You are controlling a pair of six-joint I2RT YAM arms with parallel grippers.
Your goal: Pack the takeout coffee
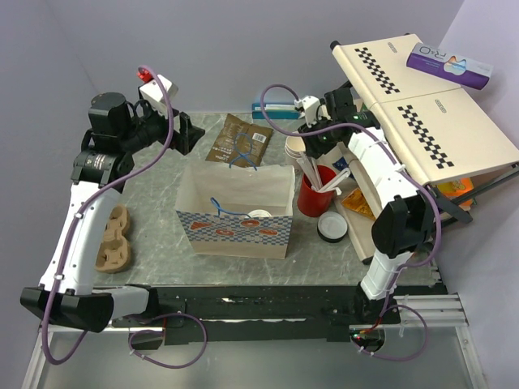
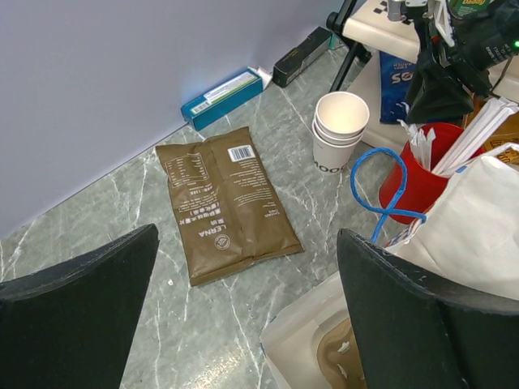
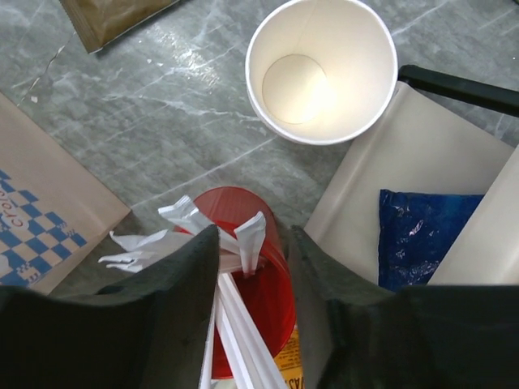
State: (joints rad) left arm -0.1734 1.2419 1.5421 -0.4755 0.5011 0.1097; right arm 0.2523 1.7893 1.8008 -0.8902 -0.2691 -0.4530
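Observation:
An open white paper bag (image 1: 235, 212) with a blue checked band stands mid-table. Inside it a round white lid (image 1: 258, 216) shows, apparently the takeout coffee; its cup body is hidden by the bag wall. A brown carrier (image 2: 345, 356) lies in the bag's bottom. My left gripper (image 1: 188, 134) is open and empty, hovering behind the bag's back left corner; it also shows in the left wrist view (image 2: 249, 235). My right gripper (image 1: 315, 154) is partly open and closing, its fingers straddling the white sticks (image 3: 243, 243) in the red cup (image 3: 268, 292), not yet closed on them (image 3: 253, 235).
A stack of lidless cream cups (image 1: 294, 148) stands behind the red cup (image 1: 312, 194). A round white lid (image 1: 332, 227) sits to its right. A brown pouch (image 1: 239, 142), teal box (image 1: 272, 109), pulp carrier (image 1: 113, 239), checkered board (image 1: 422, 105) and blue packet (image 3: 422, 235) lie around.

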